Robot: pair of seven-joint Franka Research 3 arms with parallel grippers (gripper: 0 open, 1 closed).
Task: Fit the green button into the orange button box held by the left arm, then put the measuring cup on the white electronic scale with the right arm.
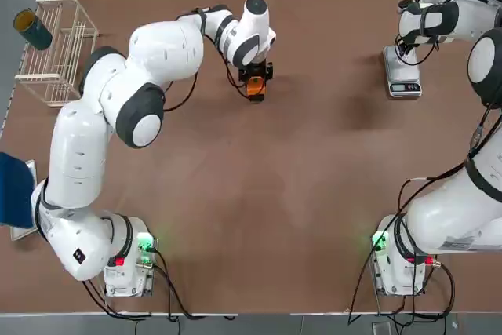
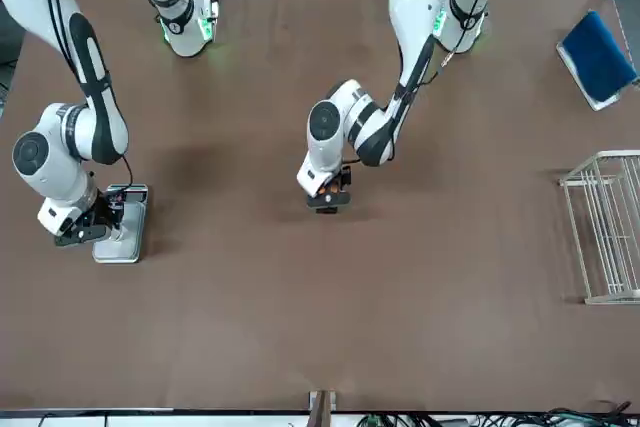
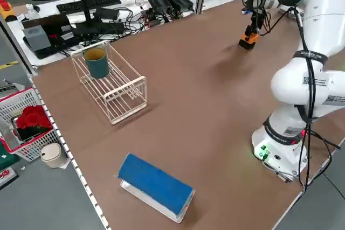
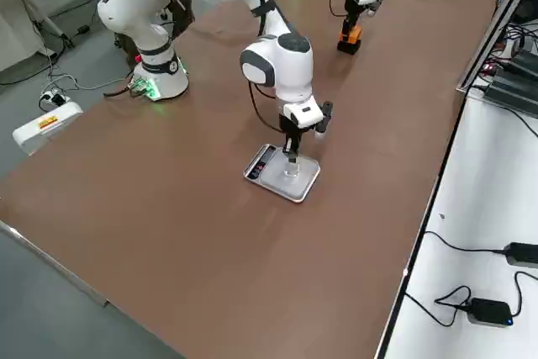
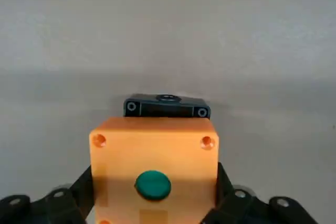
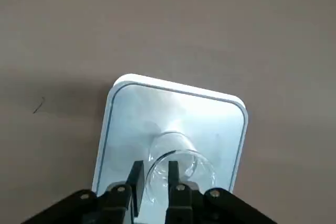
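The orange button box (image 5: 152, 145) sits between the fingers of my left gripper (image 5: 153, 198), which is shut on it far out at mid-table (image 1: 256, 88). The green button (image 5: 153, 184) is seated in the box's face. At the far right, the white electronic scale (image 1: 402, 78) carries the clear measuring cup (image 6: 184, 158) upright on its plate (image 6: 173, 103). My right gripper (image 6: 155, 177) hangs just above the cup. Its fingers (image 6: 174, 174) stand slightly apart on either side of the cup's rim wall.
The orange box has a black base. A wire rack (image 1: 55, 52) with a teal mug (image 1: 33, 29) stands at the far left, and a blue-topped pad (image 3: 156, 184) lies at the left edge. Cables run along the far side.
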